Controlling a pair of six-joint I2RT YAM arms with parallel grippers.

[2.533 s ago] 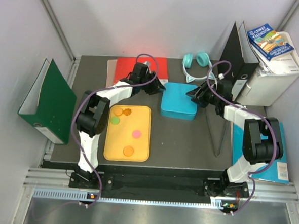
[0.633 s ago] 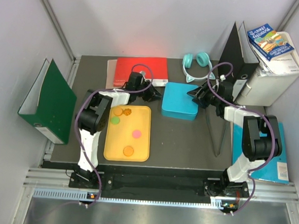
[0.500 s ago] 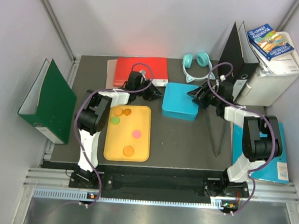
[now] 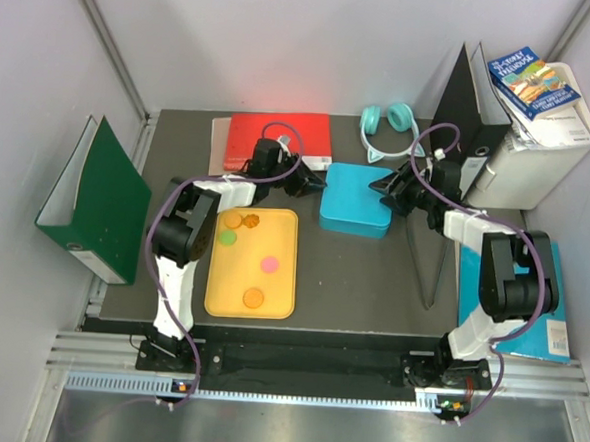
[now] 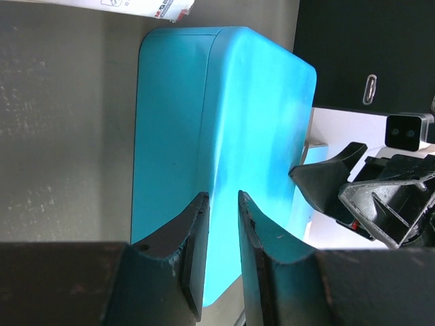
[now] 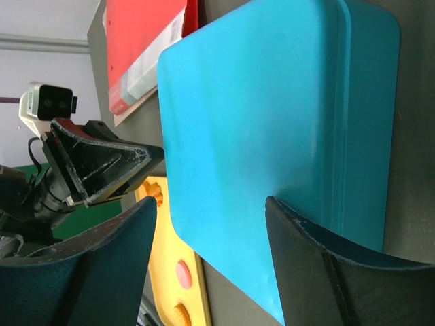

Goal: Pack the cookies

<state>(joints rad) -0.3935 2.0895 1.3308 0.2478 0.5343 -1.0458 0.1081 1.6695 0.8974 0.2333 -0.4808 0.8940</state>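
Several cookies lie on a yellow tray (image 4: 221,287): two orange ones (image 4: 233,220), a green one (image 4: 228,237), a pink one (image 4: 269,264) and an orange one (image 4: 253,298). A closed blue box (image 4: 354,200) stands right of the tray. My left gripper (image 4: 314,181) is at the box's left edge. In the left wrist view (image 5: 223,198) its jaws stand a narrow gap apart, with nothing between them and the box (image 5: 204,102) just beyond. My right gripper (image 4: 382,186) is at the box's right edge. In the right wrist view (image 6: 212,200) it is wide open over the box (image 6: 258,102).
A red folder (image 4: 280,135) lies behind the left gripper and teal headphones (image 4: 389,122) lie behind the box. A green binder (image 4: 96,199) stands at the left. A black binder (image 4: 471,122), a white box (image 4: 539,156) with books (image 4: 532,83) and a blue book (image 4: 555,317) are at the right.
My left gripper has barely moved and is still at the box's left edge. My right gripper has barely moved. The cookies lie as before.
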